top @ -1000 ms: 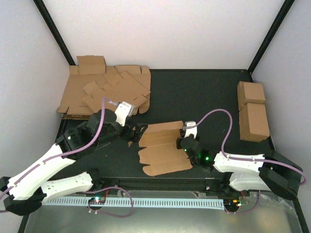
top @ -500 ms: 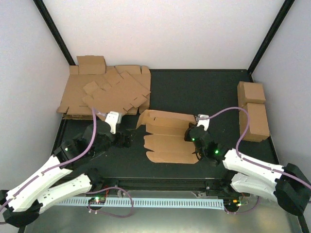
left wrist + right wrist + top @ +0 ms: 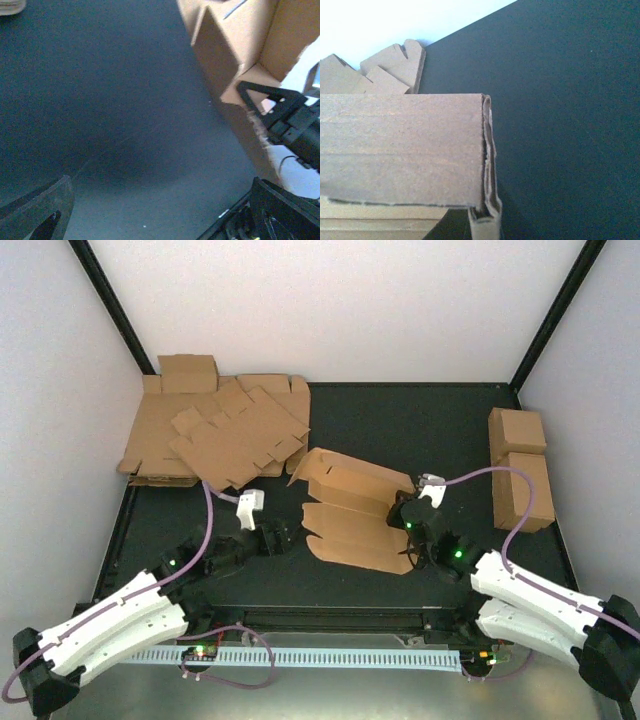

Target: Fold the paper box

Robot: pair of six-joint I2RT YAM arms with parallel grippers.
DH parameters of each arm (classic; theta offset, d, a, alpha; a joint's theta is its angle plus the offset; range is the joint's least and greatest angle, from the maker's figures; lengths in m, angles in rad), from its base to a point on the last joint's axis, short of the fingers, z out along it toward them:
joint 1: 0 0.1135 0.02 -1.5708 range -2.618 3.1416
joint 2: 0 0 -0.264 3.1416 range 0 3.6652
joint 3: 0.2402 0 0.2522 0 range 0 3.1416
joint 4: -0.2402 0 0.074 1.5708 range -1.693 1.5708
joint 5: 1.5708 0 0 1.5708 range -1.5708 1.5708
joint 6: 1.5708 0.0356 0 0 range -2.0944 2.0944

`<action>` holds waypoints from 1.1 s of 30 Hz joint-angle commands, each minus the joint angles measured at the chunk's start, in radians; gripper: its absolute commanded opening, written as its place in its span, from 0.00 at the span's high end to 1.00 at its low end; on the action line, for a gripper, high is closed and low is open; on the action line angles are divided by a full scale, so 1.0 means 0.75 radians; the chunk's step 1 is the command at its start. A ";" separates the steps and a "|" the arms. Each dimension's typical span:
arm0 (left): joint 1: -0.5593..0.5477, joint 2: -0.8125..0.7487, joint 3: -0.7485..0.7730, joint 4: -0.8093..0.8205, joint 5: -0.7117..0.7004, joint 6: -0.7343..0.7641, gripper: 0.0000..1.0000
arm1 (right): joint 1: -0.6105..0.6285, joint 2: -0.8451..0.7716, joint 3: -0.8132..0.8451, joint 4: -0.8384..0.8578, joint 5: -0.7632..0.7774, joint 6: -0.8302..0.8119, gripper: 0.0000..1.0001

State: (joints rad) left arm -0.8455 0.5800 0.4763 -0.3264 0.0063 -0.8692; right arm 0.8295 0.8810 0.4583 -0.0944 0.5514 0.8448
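Two tools in play: the right tool (image 3: 406,530) is pinched tight on the right edge of the paper box (image 3: 350,525), mid desk (image 3: 430,430), rear panel tilted up. The left tool (image 3: 278,538) gapes wide just beside it, holding nothing. Early fold, I'd say; next, the left must steady that near flank.

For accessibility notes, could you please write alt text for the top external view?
The right gripper is shut on the right edge of a partly folded brown die-cut cardboard box piece on a black table. The left gripper is open to its left; a heap of brown cardboard sheets lies far left, two brown cardboard cuboids far right.
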 commanded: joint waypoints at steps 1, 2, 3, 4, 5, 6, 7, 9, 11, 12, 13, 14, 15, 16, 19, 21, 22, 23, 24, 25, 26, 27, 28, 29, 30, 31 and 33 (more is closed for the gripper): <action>0.008 0.014 0.020 0.267 0.086 -0.108 0.01 | -0.003 0.030 0.058 -0.032 0.005 0.013 0.98; 0.008 0.011 0.032 0.266 0.086 -0.104 0.01 | -0.004 0.033 0.059 -0.035 0.007 0.012 0.98; 0.009 0.003 0.040 0.272 0.087 -0.100 0.01 | -0.003 0.036 0.057 -0.034 0.012 0.012 0.98; 0.008 -0.009 0.046 0.279 0.087 -0.098 0.01 | -0.003 0.036 0.051 -0.021 0.016 0.009 0.98; 0.007 -0.023 0.047 0.280 0.075 -0.108 0.01 | -0.003 0.034 0.044 -0.003 0.020 -0.003 0.98; 0.007 -0.037 0.041 0.281 0.060 -0.122 0.01 | -0.003 0.034 0.033 0.026 0.020 -0.026 0.98; 0.009 -0.046 0.026 0.287 0.043 -0.149 0.01 | -0.002 0.033 0.019 0.058 0.023 -0.048 0.98; 0.009 -0.053 -0.005 0.313 0.047 -0.213 0.01 | -0.003 0.030 -0.004 0.122 0.029 -0.091 0.98; 0.008 -0.049 -0.025 0.319 0.070 -0.294 0.02 | -0.003 0.038 -0.027 0.188 0.051 -0.135 0.98; 0.007 -0.044 -0.035 0.336 0.087 -0.315 0.02 | -0.002 0.051 -0.030 0.210 0.063 -0.157 0.98; 0.008 -0.034 -0.047 0.367 0.110 -0.330 0.02 | -0.002 0.060 -0.029 0.232 0.070 -0.192 0.98; 0.008 -0.017 -0.052 0.381 0.128 -0.356 0.01 | -0.002 0.072 -0.032 0.261 0.068 -0.229 0.98; 0.007 0.003 -0.052 0.392 0.152 -0.373 0.02 | -0.003 0.084 -0.032 0.290 0.067 -0.256 0.98; 0.008 0.031 -0.049 0.411 0.180 -0.377 0.02 | -0.002 0.096 -0.032 0.311 0.070 -0.271 0.98; 0.006 0.120 -0.030 0.443 0.255 -0.398 0.07 | -0.002 0.139 -0.031 0.366 0.074 -0.313 0.98; 0.007 0.188 -0.012 0.445 0.286 -0.403 0.14 | -0.003 0.169 -0.018 0.370 0.085 -0.323 0.98; 0.007 0.210 0.000 0.427 0.291 -0.408 0.18 | -0.003 0.181 -0.013 0.371 0.093 -0.324 0.98; 0.007 0.224 0.006 0.401 0.291 -0.414 0.21 | -0.002 0.188 -0.012 0.375 0.098 -0.324 0.98; 0.007 0.234 0.004 0.384 0.283 -0.423 0.24 | -0.003 0.193 -0.014 0.392 0.100 -0.326 0.98; 0.007 0.238 -0.003 0.370 0.270 -0.437 0.27 | -0.003 0.198 -0.019 0.404 0.099 -0.327 0.98; 0.006 0.236 -0.012 0.351 0.255 -0.450 0.29 | -0.002 0.199 -0.023 0.414 0.098 -0.327 0.98; 0.006 0.231 -0.027 0.342 0.242 -0.463 0.33 | -0.002 0.203 -0.027 0.425 0.096 -0.327 0.98; 0.006 0.222 -0.046 0.357 0.233 -0.472 0.39 | -0.003 0.207 -0.031 0.434 0.091 -0.328 0.98; 0.007 0.212 -0.068 0.380 0.230 -0.481 0.47 | -0.002 0.210 -0.034 0.441 0.086 -0.330 0.98; 0.006 0.203 -0.086 0.398 0.226 -0.491 0.54 | -0.003 0.215 -0.036 0.442 0.084 -0.329 0.98; 0.006 0.197 -0.098 0.409 0.222 -0.498 0.59 | -0.003 0.218 -0.039 0.449 0.082 -0.329 0.98; 0.007 0.196 -0.112 0.418 0.217 -0.506 0.69 | -0.002 0.228 -0.047 0.470 0.073 -0.333 0.98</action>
State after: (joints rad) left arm -0.8455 0.7422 0.4164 -0.0448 0.1795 -1.2125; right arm 0.8299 1.0412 0.4416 0.1886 0.5781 0.6060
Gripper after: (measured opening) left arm 0.379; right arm 0.059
